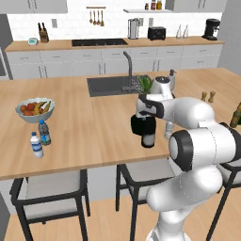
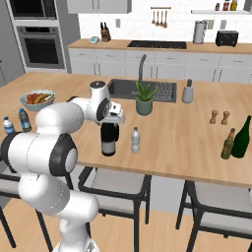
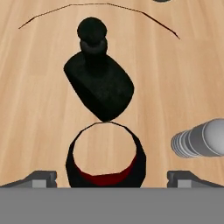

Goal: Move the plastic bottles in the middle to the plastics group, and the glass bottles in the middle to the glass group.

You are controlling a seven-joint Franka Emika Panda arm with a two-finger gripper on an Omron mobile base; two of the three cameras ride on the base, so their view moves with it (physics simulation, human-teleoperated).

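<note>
- Pale wood covers the island surface (image 1: pixel 94 136), with a dark sink (image 1: pixel 110 85) and tap set into its far side and a potted plant (image 2: pixel 144 101) beside the sink.
- Behind it run grey cabinets, a white tiled wall, a cooktop, a paper towel holder and a toaster; dark stools stand at the near edge.
- At the left end sit a fruit bowl (image 1: pixel 34 109) and 2 small water bottles (image 1: pixel 36 145), close together.
- At the right end are 2 wooden shakers (image 2: pixel 219 117), an olive-brown bottle (image 2: pixel 227 144) and a dark green bottle (image 2: pixel 242 138).
- The end effector (image 3: pixel 112 177) hangs wide open straight over a dark bottle (image 2: pixel 108 146) near the front edge, not touching it.
- A squat black bottle (image 3: pixel 98 87) lies just beyond, and the clear water bottle (image 2: pixel 135 140) stands just beside.
</note>
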